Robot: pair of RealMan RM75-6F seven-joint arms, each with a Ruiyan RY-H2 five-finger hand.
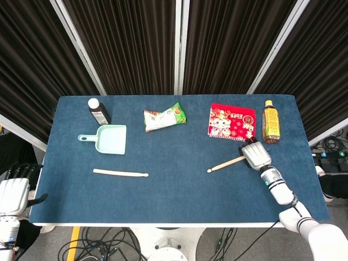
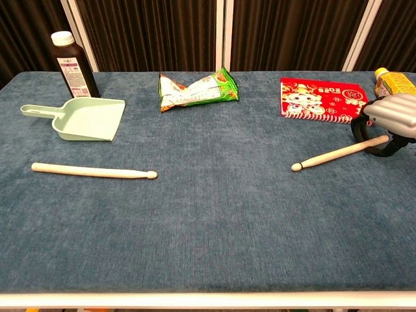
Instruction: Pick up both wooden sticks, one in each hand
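Two wooden sticks lie on the blue table. The left stick [image 1: 120,173] [image 2: 91,171] lies flat at the front left with nothing touching it. The right stick [image 1: 224,164] [image 2: 331,156] slants up to the right. My right hand [image 1: 256,155] [image 2: 390,117] sits over its thick end, with fingers and thumb curled around it. That stick still rests on the cloth. My left hand [image 1: 14,191] hangs off the table's front left corner, fingers apart and holding nothing; the chest view does not show it.
A dark brown bottle [image 1: 99,111] and a mint dustpan [image 1: 110,139] stand behind the left stick. A green snack bag [image 1: 164,117] lies at the back middle. A red calendar [image 1: 232,123] and a tea bottle [image 1: 271,122] sit close behind my right hand.
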